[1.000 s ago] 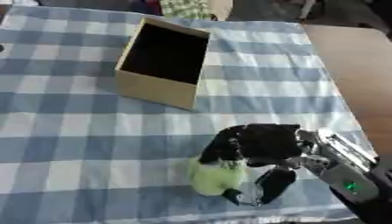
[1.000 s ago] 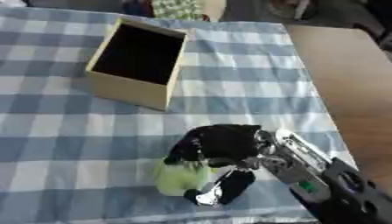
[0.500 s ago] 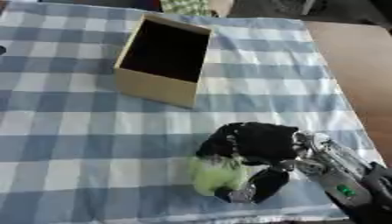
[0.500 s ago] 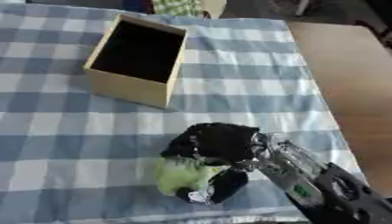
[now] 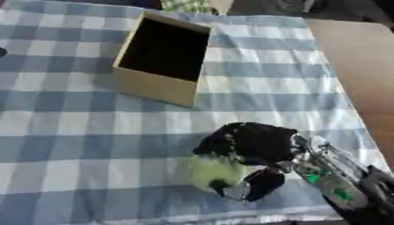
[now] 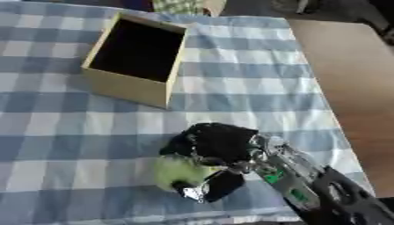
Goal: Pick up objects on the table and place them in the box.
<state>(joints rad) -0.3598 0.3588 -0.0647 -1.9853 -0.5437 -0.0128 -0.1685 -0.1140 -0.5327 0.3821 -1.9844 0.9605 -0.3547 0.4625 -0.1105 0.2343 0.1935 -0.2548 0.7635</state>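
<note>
A pale green, rounded object (image 5: 209, 170) sits low on the blue-and-white checked cloth, blurred in both views. My right hand (image 5: 254, 144) comes in from the lower right and is curled round it, fingers over its top and right side and the thumb below it. The open tan box (image 5: 165, 57) with a dark inside stands on the cloth, up and to the left of the hand. My left hand does not show in either view.
The checked cloth (image 5: 69, 127) covers most of the table. Bare brown tabletop (image 5: 358, 66) runs along the right side. A green checked thing (image 5: 184, 5) lies past the far edge, behind the box.
The camera has shifted a little, so the whole scene sits slightly differently. The right hand stays closed round the green object at about the same place.
</note>
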